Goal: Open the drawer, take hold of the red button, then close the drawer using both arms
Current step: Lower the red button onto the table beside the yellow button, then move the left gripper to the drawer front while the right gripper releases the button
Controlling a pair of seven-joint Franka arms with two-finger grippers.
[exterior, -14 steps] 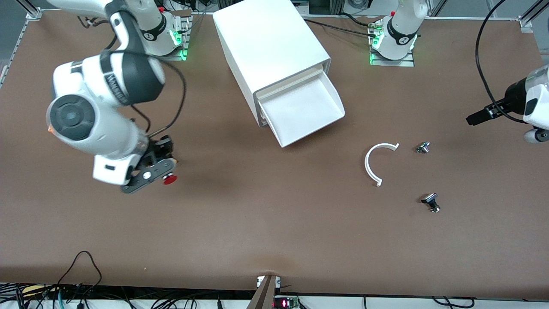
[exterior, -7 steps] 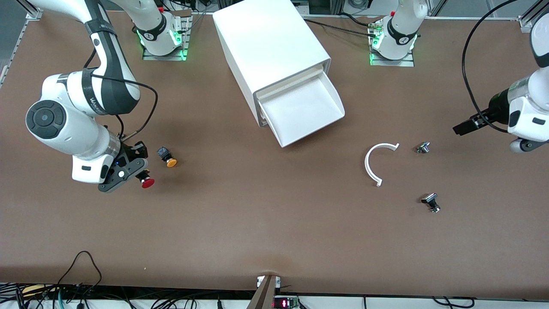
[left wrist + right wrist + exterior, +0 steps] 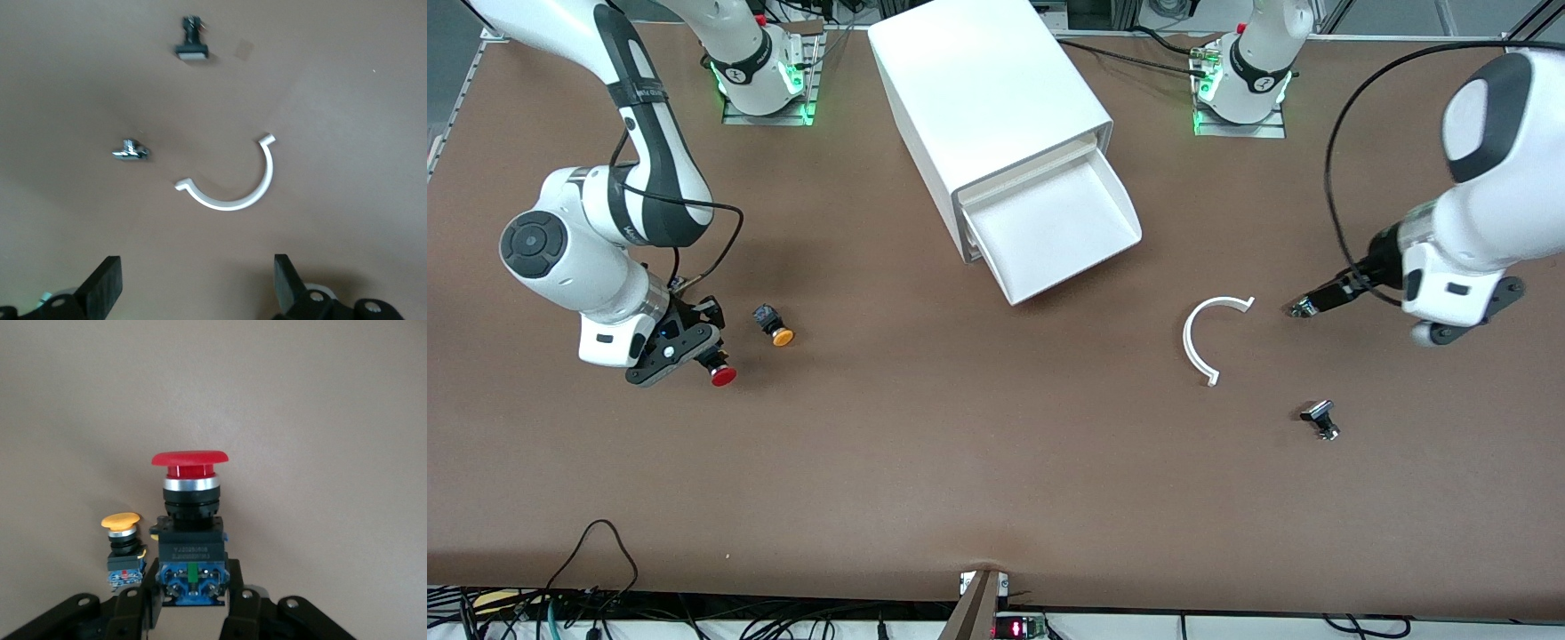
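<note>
Small red-capped push button (image 3: pixel 190 520) gripped by the black two-finger right gripper (image 3: pixel 694 351)

Held by its black-and-blue body between clenched fingers, red cap sticking out past the tips — up over the brown table (image 3: pixel 925 444) near the orange-capped button (image 3: pixel 774 325). Black left gripper (image 3: pixel 193 290) spread wide, holding nothing — above the white curved plastic piece (image 3: pixel 230 180).

Small white lettering runs across the black body of the red mushroom-capped push button (image 3: pixel 189 520), too fine to read (two short lines); nothing else bears legible writing.
</note>
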